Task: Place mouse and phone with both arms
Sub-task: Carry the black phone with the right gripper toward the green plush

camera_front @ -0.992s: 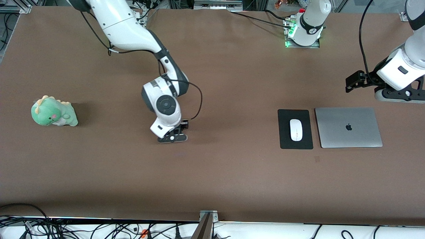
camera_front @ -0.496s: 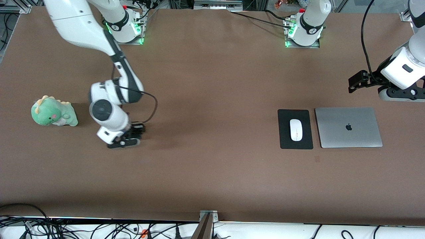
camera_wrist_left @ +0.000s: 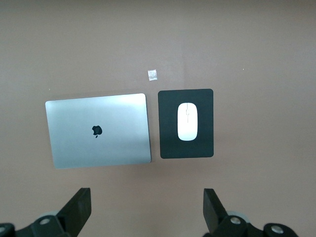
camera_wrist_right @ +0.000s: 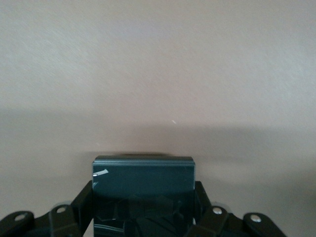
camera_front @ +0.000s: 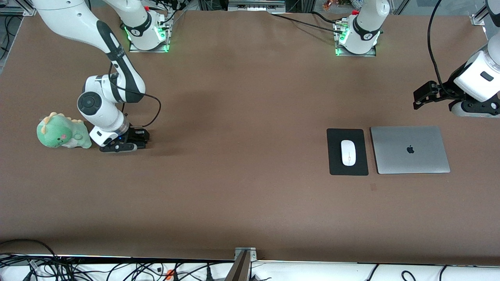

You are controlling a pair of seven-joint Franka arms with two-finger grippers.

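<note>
Meanwhile right claw [camera_wrist_right: 143, 217] grips the glossy black slab phone [camera_wrist_right: 143, 180]; left claw [camera_wrist_left: 148, 212] hangs wide, waiting.

Plush dinosaur [camera_front: 63, 136] beside right end effector [camera_front: 124, 143]

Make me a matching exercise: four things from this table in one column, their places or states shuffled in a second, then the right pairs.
Things
1. small white oval mouse
2. thick black rectangular phone
3. closed silver laptop
4. left claw

Places or states
A. clamped in the shut right claw, beside the green plush dinosaur
B. open, high above the laptop and pad
C. lying on the flat black mouse pad
D. flat on the brown table, beside the pad, toward the left arm's end

Pairs: 1-C, 2-A, 3-D, 4-B
</note>
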